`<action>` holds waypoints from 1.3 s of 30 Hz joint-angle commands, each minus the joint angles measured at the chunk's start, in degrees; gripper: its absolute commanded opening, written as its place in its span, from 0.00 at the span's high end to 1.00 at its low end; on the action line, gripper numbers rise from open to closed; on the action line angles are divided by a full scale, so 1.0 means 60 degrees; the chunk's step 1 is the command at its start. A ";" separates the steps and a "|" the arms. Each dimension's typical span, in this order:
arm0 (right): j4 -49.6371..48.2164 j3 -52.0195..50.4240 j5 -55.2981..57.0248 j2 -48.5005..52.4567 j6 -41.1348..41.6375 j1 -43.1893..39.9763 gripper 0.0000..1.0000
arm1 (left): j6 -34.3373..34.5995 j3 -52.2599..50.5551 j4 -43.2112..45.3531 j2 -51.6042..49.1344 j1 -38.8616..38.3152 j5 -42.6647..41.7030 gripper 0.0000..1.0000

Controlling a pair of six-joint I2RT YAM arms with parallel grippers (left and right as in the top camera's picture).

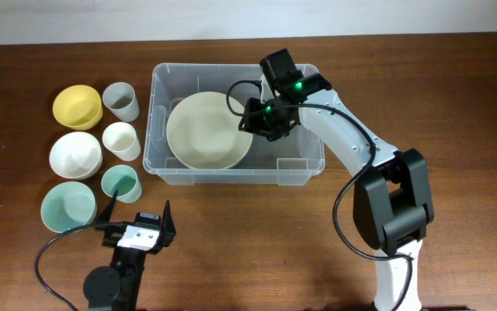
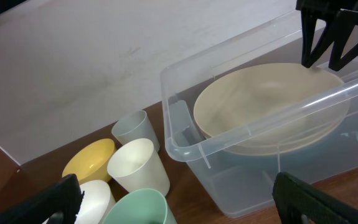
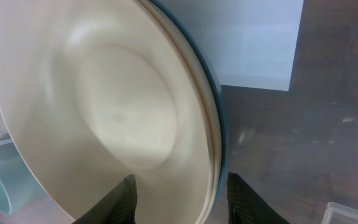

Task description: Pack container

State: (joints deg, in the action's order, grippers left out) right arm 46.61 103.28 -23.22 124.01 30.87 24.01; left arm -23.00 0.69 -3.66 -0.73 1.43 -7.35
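The container is a large clear tub at the table's middle, with a white label on its base. Cream plates lean inside it on the left, a blue-edged one under them. My right gripper is open inside the tub, its fingers on either side of the plates' right rim. My left gripper is open and empty near the front edge, left of the tub. The left wrist view shows the tub, the plates and the right gripper.
Left of the tub stand a yellow bowl, a grey cup, a white bowl, a white cup, a green cup and a green bowl. The right arm reaches over the tub's right side.
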 commanded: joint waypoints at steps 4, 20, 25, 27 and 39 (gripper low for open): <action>-0.0073 0.0055 -0.0004 -0.0004 -0.0058 0.0025 0.62 | -0.0117 -0.0029 -0.0044 0.0036 0.0047 -0.0131 0.00; 0.4972 0.5621 0.3497 -0.1351 -0.1107 -0.1603 0.43 | -0.0117 -0.0029 -0.0040 0.0036 0.0047 -0.0131 0.00; 0.7413 0.8032 0.4586 -0.1504 -0.1100 -0.2565 0.07 | -0.0117 -0.0029 -0.0040 0.0036 0.0047 -0.0131 0.00; 0.8397 0.8794 0.4677 -0.1504 -0.1100 -0.3089 0.00 | -0.0117 -0.0029 -0.0040 0.0036 0.0047 -0.0131 0.00; 0.8455 0.5340 0.4062 -0.4368 -0.3071 -0.5537 0.01 | -0.0113 -0.0025 -0.0040 0.0036 0.0047 -0.0131 0.00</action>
State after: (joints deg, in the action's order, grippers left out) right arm 96.42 146.80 -2.83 105.91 16.38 -6.92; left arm -23.00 0.69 -3.68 -0.73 1.43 -7.35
